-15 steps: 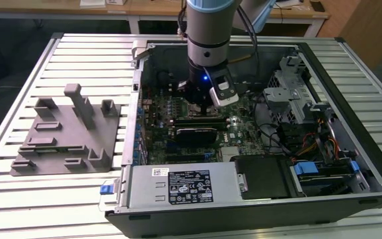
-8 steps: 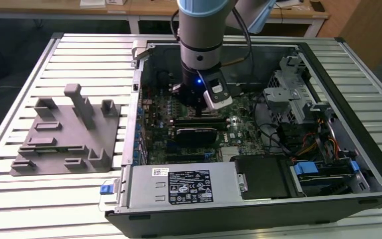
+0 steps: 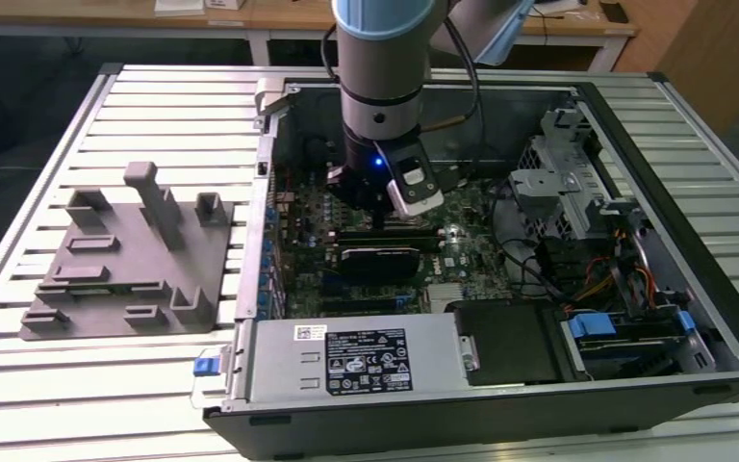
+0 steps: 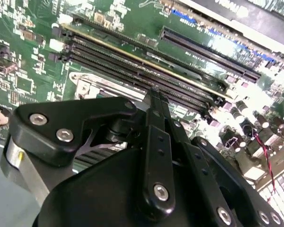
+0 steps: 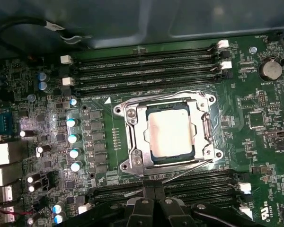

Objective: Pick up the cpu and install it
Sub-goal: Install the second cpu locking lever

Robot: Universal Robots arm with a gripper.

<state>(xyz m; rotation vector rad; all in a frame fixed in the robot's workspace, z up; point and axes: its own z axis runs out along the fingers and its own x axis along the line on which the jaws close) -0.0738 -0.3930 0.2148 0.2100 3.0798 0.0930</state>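
Note:
The cpu, a small square chip with a pale silver top, lies flat inside the metal socket frame on the green motherboard. In the first wrist view my gripper hangs above the board, beside the socket's edge and apart from the chip. Its two black fingers are pressed together with nothing between them, which the second wrist view also shows at the gripper over the memory slots. In the exterior view the gripper reaches down into the open computer case.
A large grey plastic fixture with upright blocks lies on the slatted table at the exterior view's left. Inside the case are a black module, a power supply, a drive cage and cable bundles. Capacitors stand beside the socket.

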